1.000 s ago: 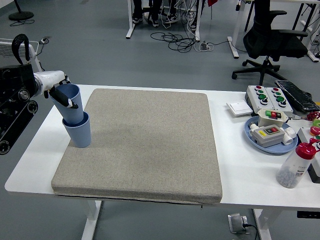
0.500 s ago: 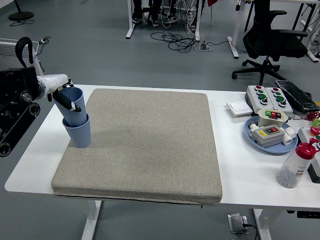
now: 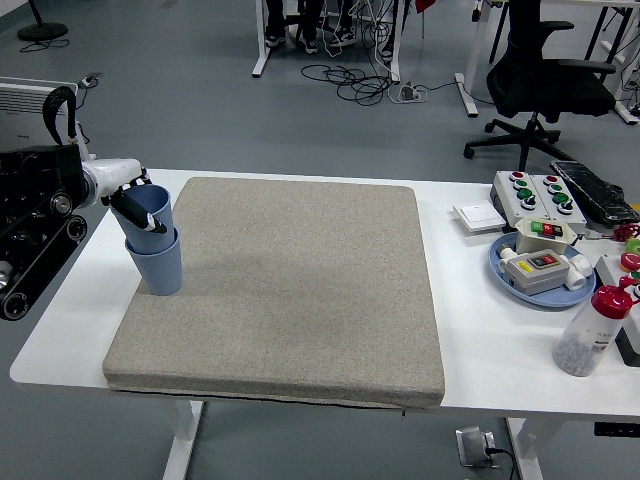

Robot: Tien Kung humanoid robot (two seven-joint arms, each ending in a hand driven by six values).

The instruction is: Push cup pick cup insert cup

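Note:
Two blue cups stand at the left edge of the grey mat (image 3: 290,280). The lower cup (image 3: 160,265) rests upright on the mat. The upper cup (image 3: 150,208) sits nested inside it, with only its top part showing. My left hand (image 3: 135,205) comes in from the left and is shut on the upper cup, with dark fingers (image 3: 140,215) over its rim and side. My right hand is out of view.
At the right of the white table (image 3: 70,310) are a blue plate (image 3: 530,275) with a button box, another button box (image 3: 535,192), a white switch plate (image 3: 478,216) and a red-capped bottle (image 3: 590,330). An office chair stands behind the table.
My left hand has lowered the upper cup further into the lower cup; it now sits deeper and more upright. The lower cup has stayed in place.

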